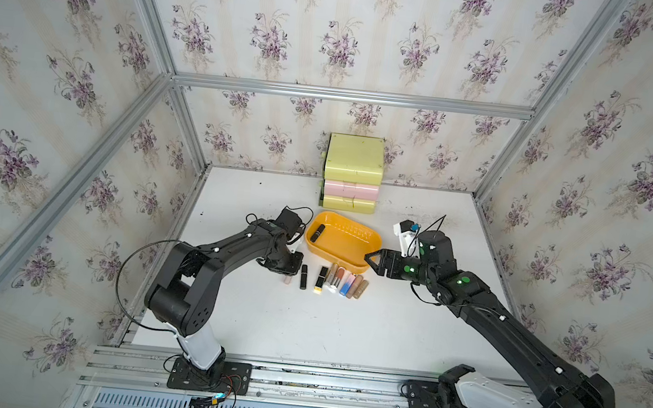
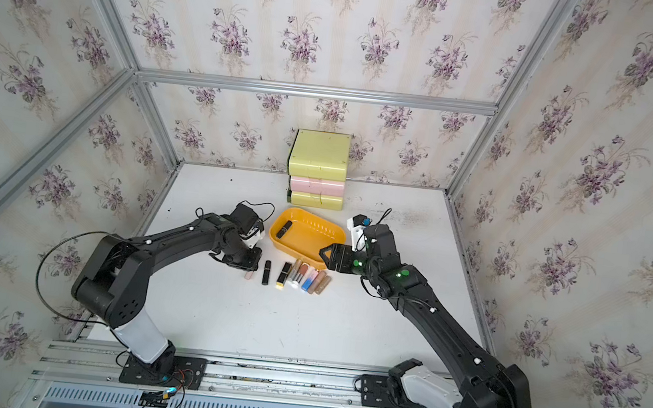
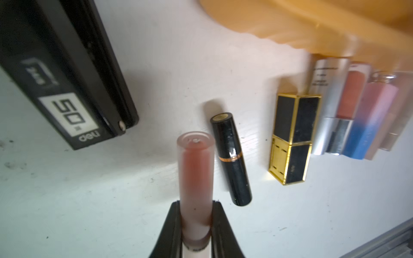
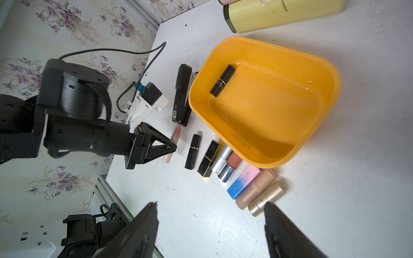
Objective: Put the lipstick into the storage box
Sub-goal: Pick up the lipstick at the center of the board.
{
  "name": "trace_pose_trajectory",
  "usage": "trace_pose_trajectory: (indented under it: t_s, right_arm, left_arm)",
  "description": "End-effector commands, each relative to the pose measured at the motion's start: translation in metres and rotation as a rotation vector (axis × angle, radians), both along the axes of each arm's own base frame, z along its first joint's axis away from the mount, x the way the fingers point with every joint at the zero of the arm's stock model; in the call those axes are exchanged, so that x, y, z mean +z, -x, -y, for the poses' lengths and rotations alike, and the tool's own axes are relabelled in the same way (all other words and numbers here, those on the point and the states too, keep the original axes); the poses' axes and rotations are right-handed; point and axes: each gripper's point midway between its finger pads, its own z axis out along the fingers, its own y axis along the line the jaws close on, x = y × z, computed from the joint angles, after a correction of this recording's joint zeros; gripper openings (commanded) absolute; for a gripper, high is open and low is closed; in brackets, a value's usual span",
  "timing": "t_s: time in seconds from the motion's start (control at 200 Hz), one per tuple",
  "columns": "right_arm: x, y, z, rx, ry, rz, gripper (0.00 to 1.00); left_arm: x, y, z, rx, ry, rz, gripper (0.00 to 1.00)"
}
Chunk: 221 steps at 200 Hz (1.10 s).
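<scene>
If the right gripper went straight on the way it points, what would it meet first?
Probably the storage box, at its near wall: the right gripper points across the lipstick row towards the black lipstick inside. Its height is unclear, so it might instead meet the row or clear the rim.

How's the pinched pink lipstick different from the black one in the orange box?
The pink lipstick is frosted and see-through; the black lipstick is dark with a gold band. The left gripper clamps the pink one outside the storage box; the black one lies loose inside. Both are round tubes.
</scene>
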Motion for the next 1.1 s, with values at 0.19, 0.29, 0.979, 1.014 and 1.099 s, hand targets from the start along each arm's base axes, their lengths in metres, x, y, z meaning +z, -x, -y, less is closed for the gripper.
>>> trace_pose_trajectory:
  t_s: [0.19,0.29,0.979,1.014,1.099]
  right_arm:
    - [0.021,-0.003,-0.019,0.064,-0.107,0.029,0.78]
    - [0.035,-0.002,-0.037,0.135,-0.195,0.023,0.76]
    - [0.099,0.0,-0.104,0.363,-0.466,0.042,0.65]
    - [0.099,0.001,-0.106,0.367,-0.467,0.042,0.64]
    - [0.099,0.002,-0.111,0.377,-0.466,0.037,0.61]
  left_arm:
    - [0.078,0.0,0.037,-0.062,0.263,0.105,0.17]
    - [0.116,0.0,0.06,-0.115,0.426,0.162,0.18]
    - [0.213,0.02,0.104,-0.256,0.843,0.26,0.19]
    - [0.215,0.02,0.104,-0.258,0.846,0.263,0.19]
    - [0.217,0.021,0.105,-0.264,0.847,0.265,0.19]
